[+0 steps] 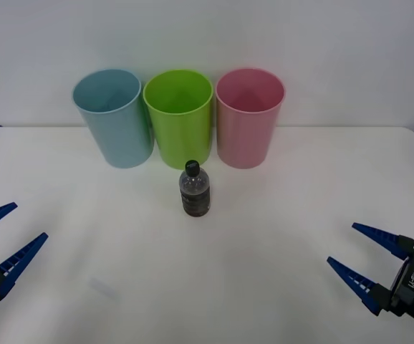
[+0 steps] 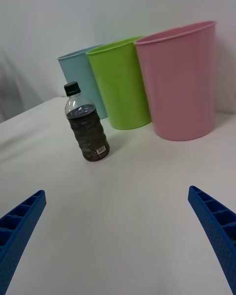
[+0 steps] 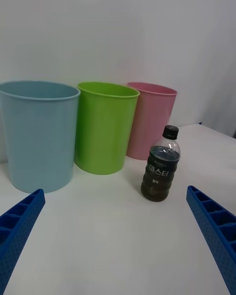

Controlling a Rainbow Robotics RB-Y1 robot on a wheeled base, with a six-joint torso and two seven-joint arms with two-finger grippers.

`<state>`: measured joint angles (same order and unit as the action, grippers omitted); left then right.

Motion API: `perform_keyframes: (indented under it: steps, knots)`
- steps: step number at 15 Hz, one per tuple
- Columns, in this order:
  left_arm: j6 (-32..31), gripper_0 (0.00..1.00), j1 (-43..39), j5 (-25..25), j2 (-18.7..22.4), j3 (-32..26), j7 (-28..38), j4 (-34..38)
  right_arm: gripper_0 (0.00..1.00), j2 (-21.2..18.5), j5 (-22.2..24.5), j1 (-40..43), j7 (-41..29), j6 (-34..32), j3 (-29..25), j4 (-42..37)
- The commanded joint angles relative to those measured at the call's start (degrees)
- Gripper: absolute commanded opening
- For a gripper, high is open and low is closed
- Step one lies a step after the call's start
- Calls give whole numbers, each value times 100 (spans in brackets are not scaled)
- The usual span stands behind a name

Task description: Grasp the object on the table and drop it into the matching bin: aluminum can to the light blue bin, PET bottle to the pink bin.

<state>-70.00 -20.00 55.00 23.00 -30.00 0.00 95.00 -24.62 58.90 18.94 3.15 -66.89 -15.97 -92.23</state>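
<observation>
Fingers [image 1: 21,258] on the left gripper [image 1: 1,239] are spreading wide, 2 blue ribbed prongs angling inward over the near left of the table [image 1: 278,236]; nothing is sitting between them. Over on the near right, the right gripper [image 1: 362,254] is showing the same picture, its fingers [image 1: 350,276] standing well apart and gripping nothing; both grippers are hovering well apart from the bottle [image 1: 194,189].

That bottle is standing upright near the middle of the table, black cap on top, dark liquid and a dark label filling most of it; it is sitting just in front of the green bin [image 1: 180,117], touching none of the bins.

3 bins are lining up along the far edge, all upright and open-mouthed: the blue bin [image 1: 114,118] toward the left, the green bin in the middle, the pink bin [image 1: 248,117] toward the right; they are standing close side by side.

Through the right wrist view, the bottle [image 2: 87,124] is standing between the spread fingers [image 2: 216,226], with the blue and green bins behind it; through the left wrist view, the bottle [image 3: 161,172] is standing near the green bin [image 3: 104,125], with the blue bin [image 3: 38,133] closest to that gripper.
</observation>
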Motion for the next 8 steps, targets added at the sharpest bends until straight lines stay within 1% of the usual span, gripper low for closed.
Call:
perform_keyframes:
  steps: [1,8]
  knots:
    - [0,100,0,0,0,0,0,0,100,1,7,-83,168,343,428,3]
    - [0,100,0,0,0,0,0,0,100,1,7,-417,537,1530,1553,-6]
